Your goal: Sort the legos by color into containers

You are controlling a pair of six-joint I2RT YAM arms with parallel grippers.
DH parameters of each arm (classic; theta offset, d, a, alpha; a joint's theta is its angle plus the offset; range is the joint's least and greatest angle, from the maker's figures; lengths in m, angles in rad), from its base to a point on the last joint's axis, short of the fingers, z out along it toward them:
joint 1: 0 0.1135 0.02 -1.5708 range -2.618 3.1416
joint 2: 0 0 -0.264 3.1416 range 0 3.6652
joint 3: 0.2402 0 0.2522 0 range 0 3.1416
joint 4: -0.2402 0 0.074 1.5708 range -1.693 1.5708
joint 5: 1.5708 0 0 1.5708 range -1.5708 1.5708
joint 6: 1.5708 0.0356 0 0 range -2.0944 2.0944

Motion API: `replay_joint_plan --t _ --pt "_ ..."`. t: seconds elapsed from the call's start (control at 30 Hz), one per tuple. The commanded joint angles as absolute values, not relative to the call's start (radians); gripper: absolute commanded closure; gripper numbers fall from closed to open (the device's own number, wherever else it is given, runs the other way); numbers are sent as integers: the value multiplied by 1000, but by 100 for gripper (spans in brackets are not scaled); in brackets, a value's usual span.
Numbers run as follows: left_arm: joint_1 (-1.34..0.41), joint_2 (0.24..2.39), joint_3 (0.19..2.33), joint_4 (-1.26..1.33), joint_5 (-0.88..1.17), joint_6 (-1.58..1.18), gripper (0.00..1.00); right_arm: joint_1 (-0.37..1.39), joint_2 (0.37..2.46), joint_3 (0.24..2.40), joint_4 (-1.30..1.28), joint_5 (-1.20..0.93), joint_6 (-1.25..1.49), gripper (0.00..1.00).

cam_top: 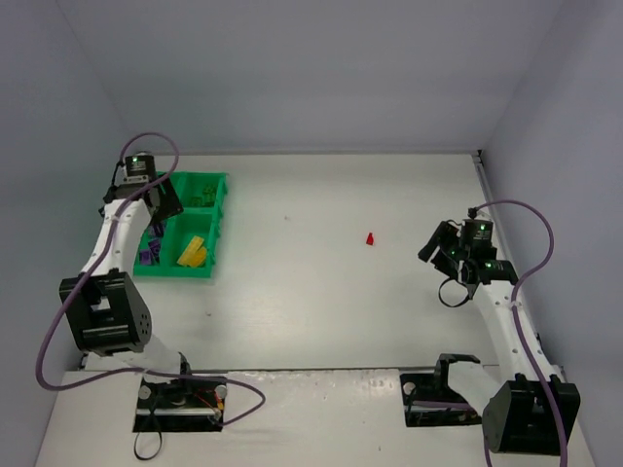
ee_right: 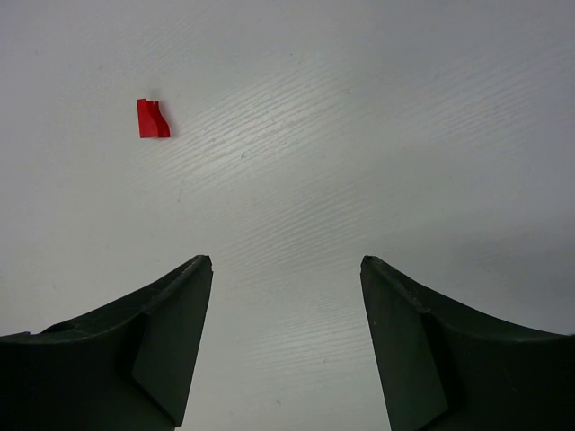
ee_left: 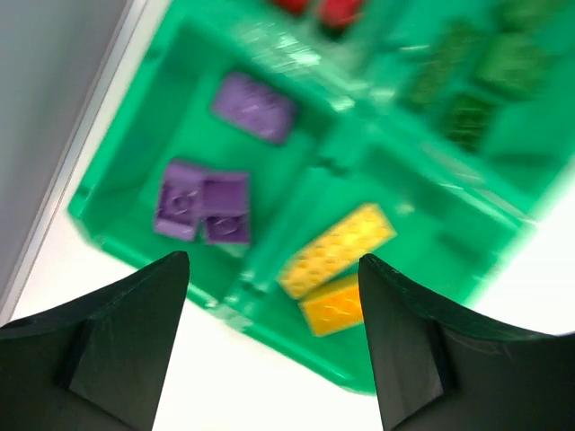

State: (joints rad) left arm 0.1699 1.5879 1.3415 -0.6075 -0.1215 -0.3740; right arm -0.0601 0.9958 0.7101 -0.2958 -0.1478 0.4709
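1. A bright green plastic tray with four square compartments sits at the far left of the white surface, directly under the left gripper.
2. In the left wrist view, one compartment holds three purple plastic bricks. One lies alone and the other two touch side by side.
3. The compartment beside it holds two yellow plastic bricks, a long one and a shorter, more orange one touching it.
4. A third compartment holds green plastic bricks, too blurred to count.
5. The fourth compartment shows only the edges of red plastic bricks, cut off at the top of that view.
6. The left gripper hangs over the tray with its jaws wide apart and nothing between them.
7. One small red plastic brick with a stepped side lies alone on the surface, right of centre and well apart from the tray.
8. The right gripper hovers over bare surface near that brick, jaws wide apart and empty. The brick lies ahead and to the left of the fingers, not between them.
9. Only the top view shows the tray and the lone brick together. It places purple and yellow in the two near compartments and green at the far right.
10. In the top view the left arm covers the far-left compartment, so the red bricks there show only from the left wrist.
11. The right wrist view alone shows the lone brick's shape. From above it is only a red speck.
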Motion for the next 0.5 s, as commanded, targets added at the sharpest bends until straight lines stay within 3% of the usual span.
replay_joint_plan --t 0.0,0.17,0.47 --pt "2 1509 1431 -598 -117 -353 31 -61 992 718 -258 -156 466 37" --pt "-289 1592 1563 -580 -54 -358 31 -63 994 724 -259 -166 466 41" --pt "-650 2075 2036 -652 31 -371 31 -63 997 733 -267 -172 466 43"
